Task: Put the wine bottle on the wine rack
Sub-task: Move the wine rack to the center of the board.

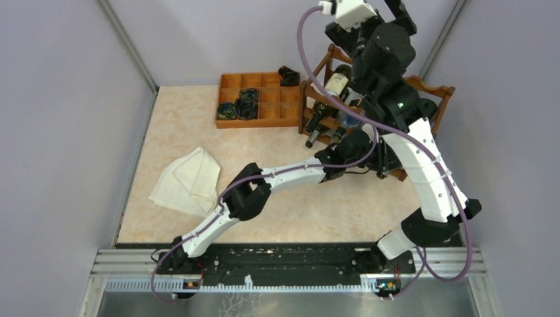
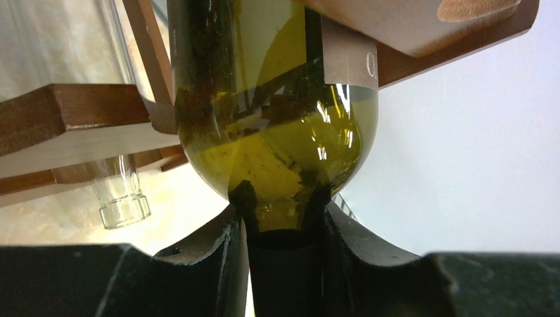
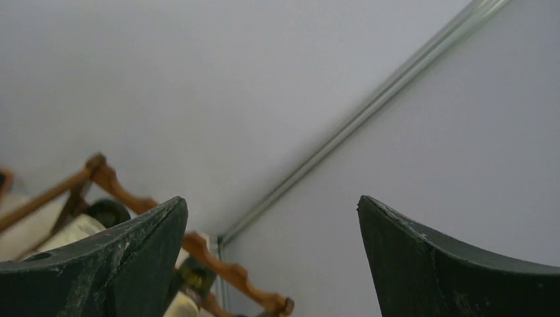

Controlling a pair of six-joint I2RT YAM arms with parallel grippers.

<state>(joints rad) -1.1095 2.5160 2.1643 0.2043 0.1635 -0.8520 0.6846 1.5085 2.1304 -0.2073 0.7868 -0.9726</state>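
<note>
Wine bottle (image 2: 277, 132) glass is green, and its dark neck is pinched tight between the two black fingers of the left gripper (image 2: 282, 219). The fat part of the wine bottle lies inside the wine rack (image 2: 79, 112), with brown wooden rails above it and to its left side. A clear glass bottle (image 2: 122, 191) pokes out of the rack just beside it.

From above, the left arm reaches across the table (image 1: 297, 211) to the front of the rack, low down. A bottle with a white label (image 1: 337, 82) lies on a high rail of the rack.

The right gripper (image 3: 271, 201) is high above the rack, near the wall (image 3: 264, 79). Its fingers are spread wide apart and nothing is between them.

A flat wooden tray (image 1: 231, 100) with many little boxes sits just to the left of the rack, with dark things in some boxes. A white cloth (image 1: 188, 178) lies well apart from the rack, far to its left and nearer the arms.
</note>
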